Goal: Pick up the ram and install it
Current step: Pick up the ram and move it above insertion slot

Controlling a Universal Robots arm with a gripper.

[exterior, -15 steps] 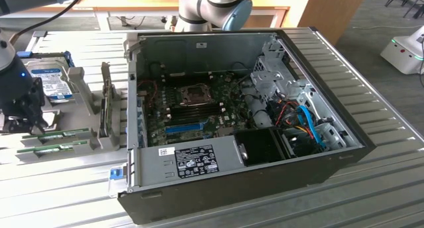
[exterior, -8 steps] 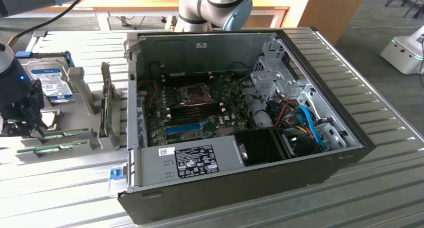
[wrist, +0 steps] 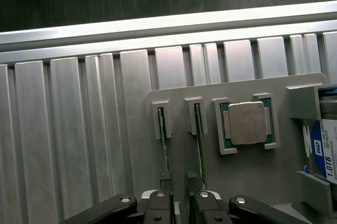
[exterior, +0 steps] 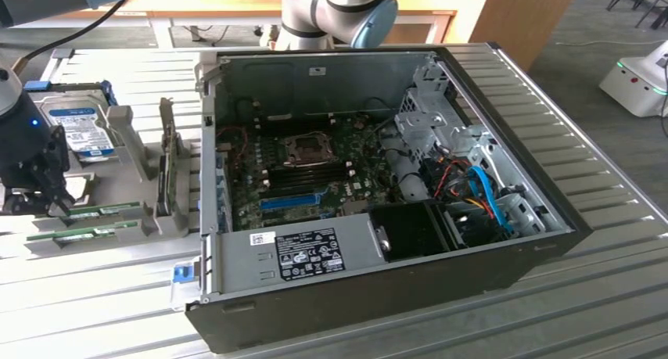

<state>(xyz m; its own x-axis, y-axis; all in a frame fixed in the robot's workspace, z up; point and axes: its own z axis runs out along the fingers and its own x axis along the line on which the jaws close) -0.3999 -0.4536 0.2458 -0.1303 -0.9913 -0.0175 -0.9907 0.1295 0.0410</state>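
Two ram sticks stand on edge in a grey holder [exterior: 125,230] at the exterior view's left: one ram [exterior: 92,213] nearer the case, the second [exterior: 73,235] in front of it. In the wrist view they appear as thin green edges, one ram [wrist: 163,140] beside the other [wrist: 199,140]. My black gripper [exterior: 47,193] hangs over the holder's far-left end. Its fingers [wrist: 158,208] are open, spread about as wide as the two sticks' spacing, and hold nothing. The open computer case [exterior: 522,242] shows its motherboard [exterior: 313,175] with dark memory slots.
A processor chip [wrist: 246,124] lies in a pocket of the holder next to the sticks. A silver hard drive [exterior: 81,132] with a blue label stands behind it. A blue slot [exterior: 287,201], cables and a drive cage [exterior: 439,132] crowd the case. All rests on a ribbed metal table [exterior: 584,296].
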